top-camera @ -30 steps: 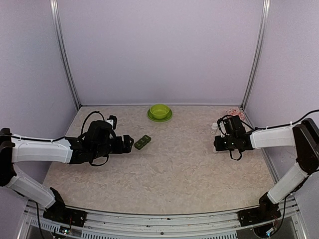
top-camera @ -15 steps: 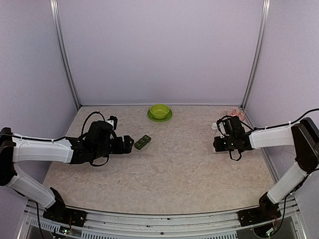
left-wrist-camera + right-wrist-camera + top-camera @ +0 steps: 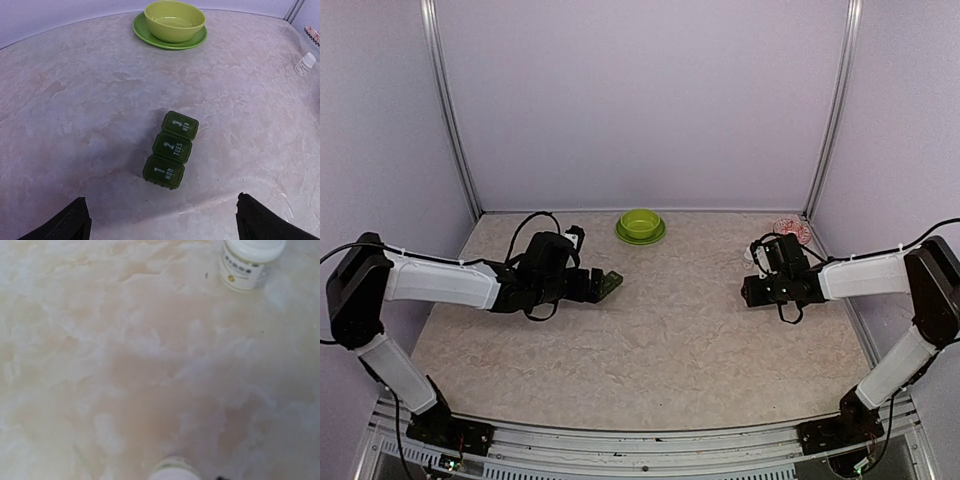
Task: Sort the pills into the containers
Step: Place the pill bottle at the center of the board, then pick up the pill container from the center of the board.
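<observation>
The dark green pill box (image 3: 171, 150) lies on the table with its three lids shut, marked 1 MON, 2 TUES and 3 WED. My left gripper (image 3: 167, 225) is open, a little short of the box's near end, with its black fingers (image 3: 75, 222) wide apart at the lower corners. In the top view the left gripper (image 3: 592, 289) is right beside the box (image 3: 611, 282). My right gripper (image 3: 748, 292) hovers low over the table at the right; its fingers do not show in its wrist view. A white bottle top (image 3: 174, 471) sits at that view's bottom edge. No pills show.
A lime green bowl (image 3: 640, 225) on a green plate stands at the back centre. A small white bottle (image 3: 750, 256) stands behind the right gripper, and shows again as the bottle (image 3: 247, 260) in the right wrist view. A round red-and-white dish lies at the back right corner.
The left arm has reached forward and to the right, bringing its open gripper up to the pill box. The right gripper has shifted slightly left.
</observation>
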Controlling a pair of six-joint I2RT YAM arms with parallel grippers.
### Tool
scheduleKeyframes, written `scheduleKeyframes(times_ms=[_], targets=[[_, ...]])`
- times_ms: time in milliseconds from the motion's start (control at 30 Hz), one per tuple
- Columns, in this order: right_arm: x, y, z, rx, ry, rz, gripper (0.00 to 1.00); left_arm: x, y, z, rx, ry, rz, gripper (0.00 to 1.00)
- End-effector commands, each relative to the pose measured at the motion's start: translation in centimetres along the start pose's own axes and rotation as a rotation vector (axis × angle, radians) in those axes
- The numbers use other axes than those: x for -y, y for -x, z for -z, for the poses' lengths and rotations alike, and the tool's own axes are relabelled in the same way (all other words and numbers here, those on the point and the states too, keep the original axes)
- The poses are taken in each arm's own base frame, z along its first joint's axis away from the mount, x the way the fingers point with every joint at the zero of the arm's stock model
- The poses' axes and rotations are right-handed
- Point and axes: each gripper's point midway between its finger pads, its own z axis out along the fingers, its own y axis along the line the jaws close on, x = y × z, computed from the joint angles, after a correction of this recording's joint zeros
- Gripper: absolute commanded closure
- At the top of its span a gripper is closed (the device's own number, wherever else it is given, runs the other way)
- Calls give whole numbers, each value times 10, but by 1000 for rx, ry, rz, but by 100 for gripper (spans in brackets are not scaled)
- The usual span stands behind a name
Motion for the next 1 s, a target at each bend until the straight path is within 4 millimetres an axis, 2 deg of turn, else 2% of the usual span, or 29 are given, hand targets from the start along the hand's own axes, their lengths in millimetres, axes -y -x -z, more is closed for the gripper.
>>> scheduleKeyframes(times_ms=[0,167,267,400,633,967], targets=[[-9,11,10,27,23,10,48,16,7,-30,-31,-34,-196,1],[-10,18,26,46,30,13,33,25,-3,-55,-97,-68,-314,1],[-12,29,42,80,41,16,27,19,-13,-67,-142,-76,-330,1],[-13,41,60,121,56,14,21,12,-16,-76,-160,-74,-348,3],[-18,58,83,176,86,12,17,4,-25,-92,-175,-77,-390,11],[-22,61,88,184,111,9,14,12,-41,-106,-202,-137,-425,32]])
